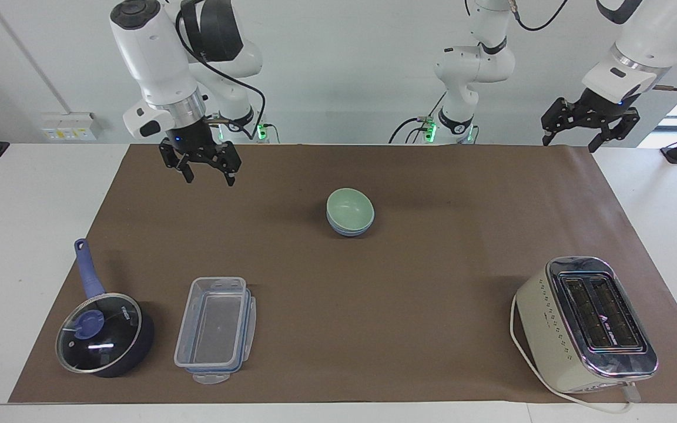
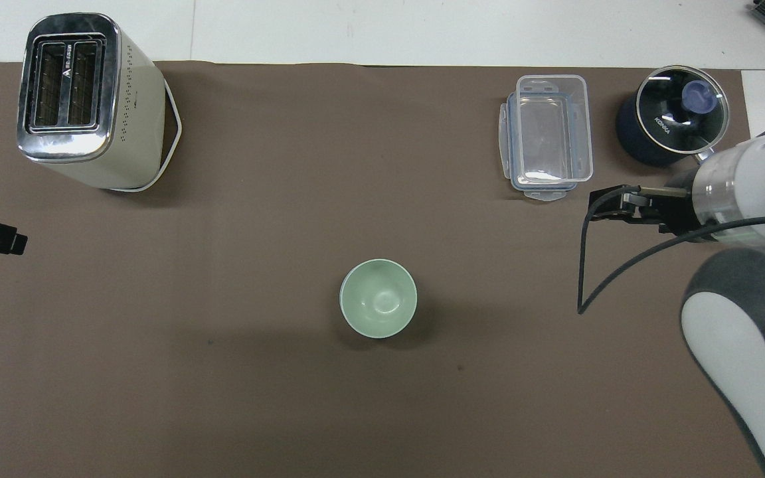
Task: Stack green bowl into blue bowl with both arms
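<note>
The pale green bowl (image 1: 349,208) (image 2: 378,298) sits nested in the blue bowl (image 1: 348,230) at the middle of the brown mat; only the blue bowl's lower rim shows under it in the facing view, and the overhead view hides it. My right gripper (image 1: 209,175) (image 2: 611,202) hangs open and empty in the air over the mat toward the right arm's end. My left gripper (image 1: 569,143) (image 2: 17,242) is raised and open over the mat's edge at the left arm's end, where that arm waits.
A cream toaster (image 1: 585,323) stands far from the robots at the left arm's end. A clear plastic container (image 1: 215,329) and a dark blue lidded saucepan (image 1: 103,332) sit far from the robots toward the right arm's end.
</note>
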Controlling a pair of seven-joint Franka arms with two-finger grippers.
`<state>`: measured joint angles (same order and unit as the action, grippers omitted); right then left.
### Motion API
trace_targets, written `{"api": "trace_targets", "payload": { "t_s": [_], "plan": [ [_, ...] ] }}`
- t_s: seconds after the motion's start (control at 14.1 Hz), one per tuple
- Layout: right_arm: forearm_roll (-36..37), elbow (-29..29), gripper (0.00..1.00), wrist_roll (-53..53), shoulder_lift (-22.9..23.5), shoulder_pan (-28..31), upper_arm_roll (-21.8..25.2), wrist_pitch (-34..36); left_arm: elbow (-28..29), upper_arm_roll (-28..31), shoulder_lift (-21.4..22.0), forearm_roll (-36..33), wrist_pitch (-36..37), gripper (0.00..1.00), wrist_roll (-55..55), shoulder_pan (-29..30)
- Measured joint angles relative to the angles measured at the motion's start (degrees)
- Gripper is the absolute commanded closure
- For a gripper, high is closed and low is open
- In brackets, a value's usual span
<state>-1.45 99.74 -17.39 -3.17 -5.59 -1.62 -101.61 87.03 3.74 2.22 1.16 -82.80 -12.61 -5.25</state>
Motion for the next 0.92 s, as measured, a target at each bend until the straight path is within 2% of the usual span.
{"api": "trace_targets", "payload": {
  "t_s": [0.28, 0.43, 0.92],
  "plan": [
    [0.9, -5.4, 0.00, 0.6, -2.9, 2.9, 0.1, 9.3, 0.0, 0.2, 0.4, 0.0, 0.2, 0.00, 0.0, 0.1],
    [1.2, -6.9, 0.00, 4.3, -4.0, 4.2, 0.9, 12.3, 0.0, 0.3, 0.4, 0.0, -0.1, 0.00, 0.0, 0.2],
    [1.2, -6.7, 0.00, 6.7, -5.4, 4.4, 2.0, 14.0, 0.0, 0.4, 0.2, 0.0, -1.9, 0.00, 0.0, 0.3]
  ]
}}
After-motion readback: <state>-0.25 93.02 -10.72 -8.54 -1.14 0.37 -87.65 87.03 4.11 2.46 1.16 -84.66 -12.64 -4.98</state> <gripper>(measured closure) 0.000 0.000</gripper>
